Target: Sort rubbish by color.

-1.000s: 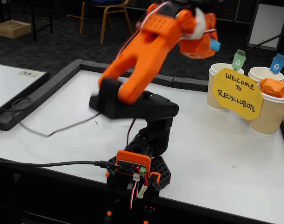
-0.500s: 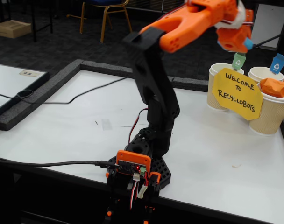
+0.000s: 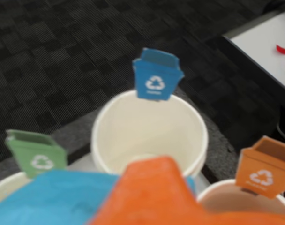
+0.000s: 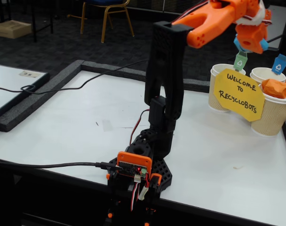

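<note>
The fixed view shows my gripper (image 4: 250,46) raised high at the right, above the paper cups, shut on the blue wad (image 4: 264,45), which pokes out on both sides. In the wrist view the blue wad (image 3: 63,199) fills the bottom left beside an orange finger (image 3: 152,194). Just beyond them stands the empty white cup with the blue tag (image 3: 154,77). An orange wad (image 4: 275,88) lies in the brown cup (image 4: 270,117) at the far right. The green-tag cup (image 4: 217,75) stands to its left and the blue-tag cup (image 4: 265,73) behind it.
A yellow "Welcome to Recyclobots" sign (image 4: 239,94) covers the cup fronts. The green tag (image 3: 37,154) and the orange tag (image 3: 262,171) flank the blue-tag cup. A black cable (image 4: 63,92) runs across the white table. A black foam border (image 4: 35,101) edges the table.
The arm has straightened up and swung right, carrying the blue wad from over the table's middle to above the cups.
</note>
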